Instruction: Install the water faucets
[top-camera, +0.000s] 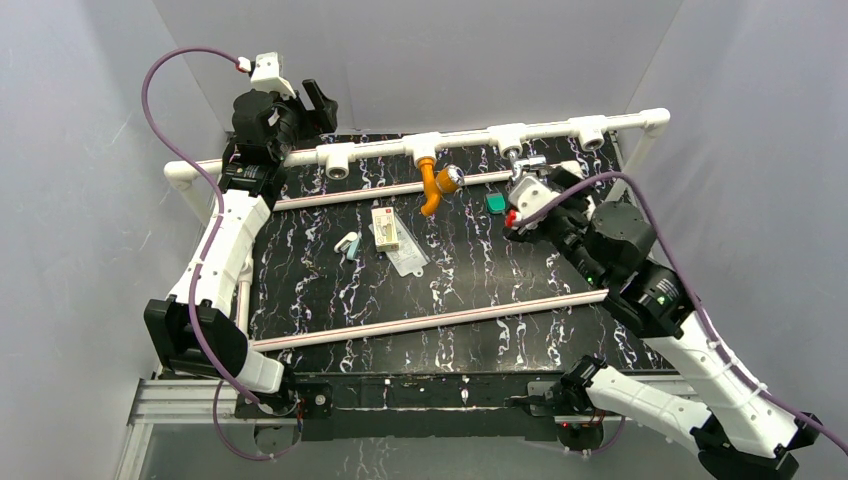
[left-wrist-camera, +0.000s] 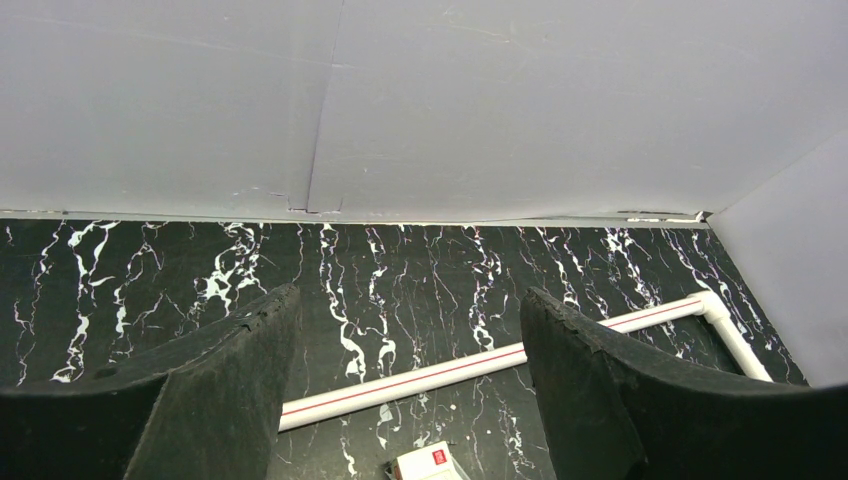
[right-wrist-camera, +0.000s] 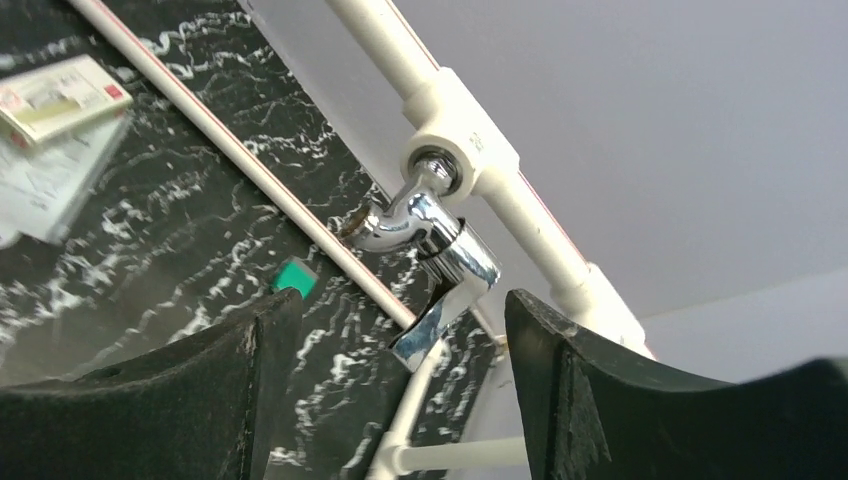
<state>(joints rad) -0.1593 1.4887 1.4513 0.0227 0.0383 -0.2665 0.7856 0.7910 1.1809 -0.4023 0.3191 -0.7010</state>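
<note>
Faucets: two, an orange faucet (top-camera: 433, 185) and a chrome faucet (right-wrist-camera: 430, 235), each seated in a socket of the one white pipe (top-camera: 470, 140). The left hand (left-wrist-camera: 407, 305) and the right hand (right-wrist-camera: 402, 297) both have their fingers apart and hold nothing.

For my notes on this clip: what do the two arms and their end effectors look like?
The left arm and right arm have white shells with black joints and bases. A purple cable loops along each. The left end effector and right end effector each have two broad, rough-textured black fingers.
</note>
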